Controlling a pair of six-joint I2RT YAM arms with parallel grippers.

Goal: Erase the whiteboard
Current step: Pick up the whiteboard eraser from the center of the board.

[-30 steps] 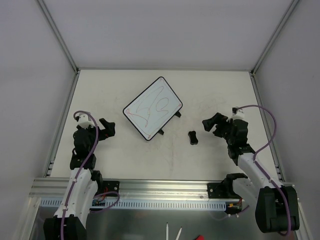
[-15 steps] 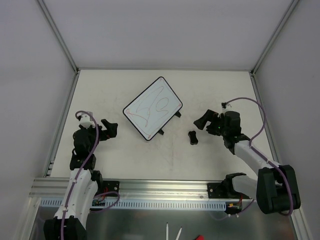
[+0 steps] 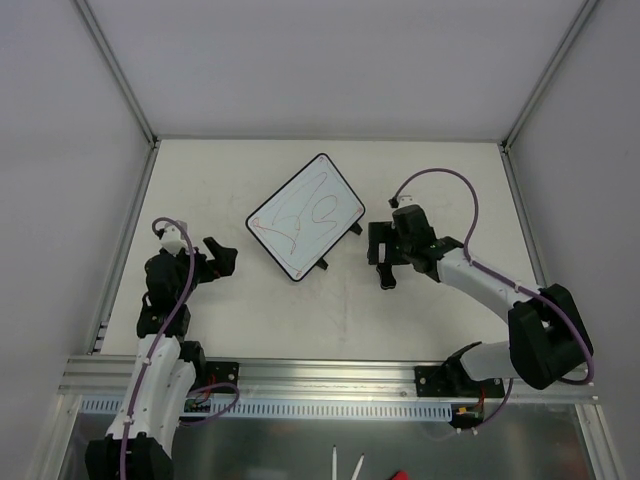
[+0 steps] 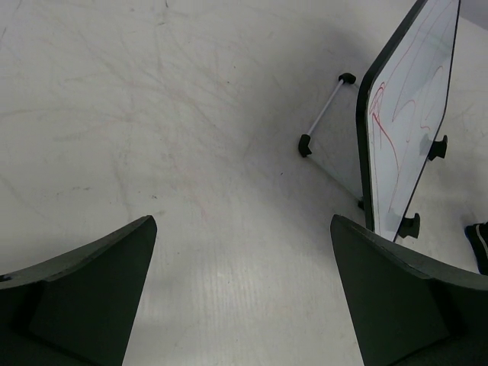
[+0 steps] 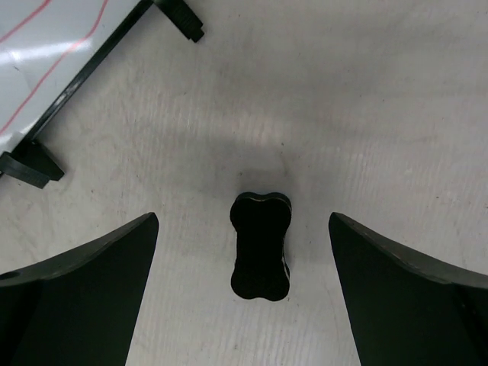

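**Nothing wiped, eraser not yet grasped**

The whiteboard (image 3: 305,217), glossy white with rounded corners, a thin black rim and small black feet, sits on the desk (image 3: 250,310) just left of the eraser (image 5: 261,245), its red scribbles intact. The black, bone-shaped eraser lies flat under the right arm's jaws, which are spread wide and not touching it. The left arm's jaws, wide and empty, hang well left of the eraser. Grasping and all wiping remain.

One whiteboard (image 3: 306,216) with two black feet (image 3: 322,265), one black eraser (image 3: 386,278) right of the whiteboard, two grippers flanking it, left gripper (image 3: 220,257), right gripper (image 3: 377,243)
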